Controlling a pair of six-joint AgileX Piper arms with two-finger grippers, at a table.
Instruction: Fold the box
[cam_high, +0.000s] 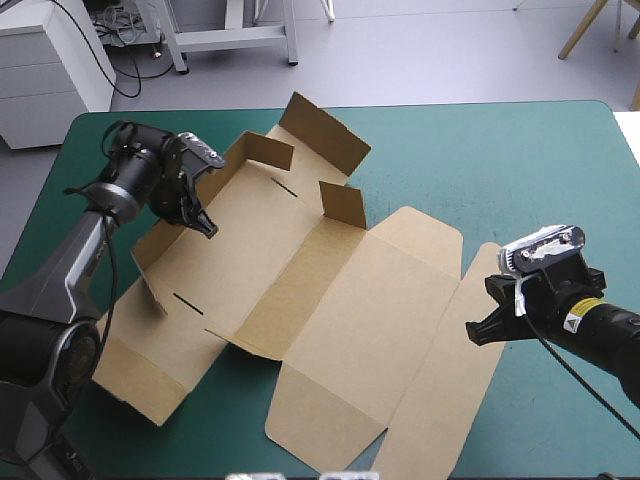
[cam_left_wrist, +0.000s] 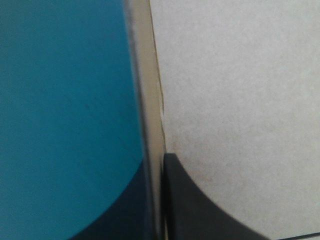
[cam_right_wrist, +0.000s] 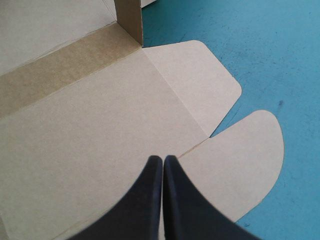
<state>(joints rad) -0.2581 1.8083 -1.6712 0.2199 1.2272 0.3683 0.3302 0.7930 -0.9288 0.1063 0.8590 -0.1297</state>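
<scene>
The brown box (cam_high: 330, 300) lies partly raised in the middle of the table, its lid panel and rounded flaps flat toward the right. My left gripper (cam_high: 205, 225) is at the box's far-left wall, shut on it. In the left wrist view the wall's edge (cam_left_wrist: 155, 100) runs up between the fingers (cam_left_wrist: 200, 210), with pale board (cam_left_wrist: 240, 75) on one side. My right gripper (cam_high: 478, 332) hovers at the right flap's edge. In the right wrist view its shut tips (cam_right_wrist: 163, 160) sit over the crease between the lid panel (cam_right_wrist: 90, 140) and a rounded flap (cam_right_wrist: 240, 165), holding nothing.
Two flaps stand upright on the box's far side (cam_high: 325, 130) and at its middle (cam_high: 343, 205). Bare teal-green cover (cam_high: 520, 170) stretches to the right and far right of the box. The table's left edge runs close to the left arm.
</scene>
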